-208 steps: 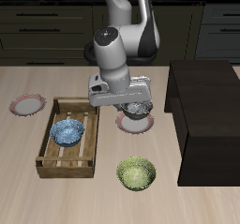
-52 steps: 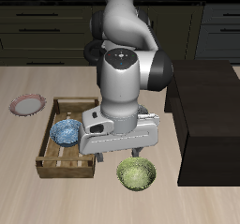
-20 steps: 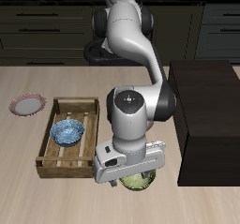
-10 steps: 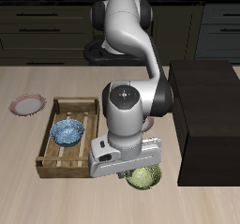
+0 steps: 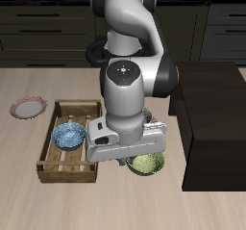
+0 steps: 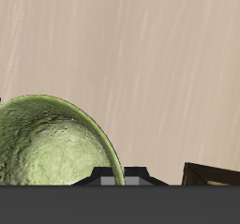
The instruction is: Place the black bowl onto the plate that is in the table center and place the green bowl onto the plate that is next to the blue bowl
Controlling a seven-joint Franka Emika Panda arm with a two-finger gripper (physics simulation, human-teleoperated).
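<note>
Your end effector is low over the table, near its front edge, and the green bowl hangs at its tip, tilted and seemingly clear of the wood. You cannot see the fingers themselves in the exterior view, since the wrist body covers them; in the wrist view the bowl's speckled inside fills the space right against the dark finger edge, its rim pressed up to it, so the end effector appears closed on the rim, though how far the fingers stand apart cannot be told. Bare pale wood grain lies beyond the bowl in the wrist view, and the corner of the wooden crate shows beside the fingers. In the exterior view that crate sits just beside the arm, with the blue bowl resting inside it. A plate with a pinkish rim lies farther back on the table, beyond the crate's far corner and well apart from the green bowl. The tall dark block stands on the other side of the arm. The black bowl and the centre plate are hidden behind the arm.
</note>
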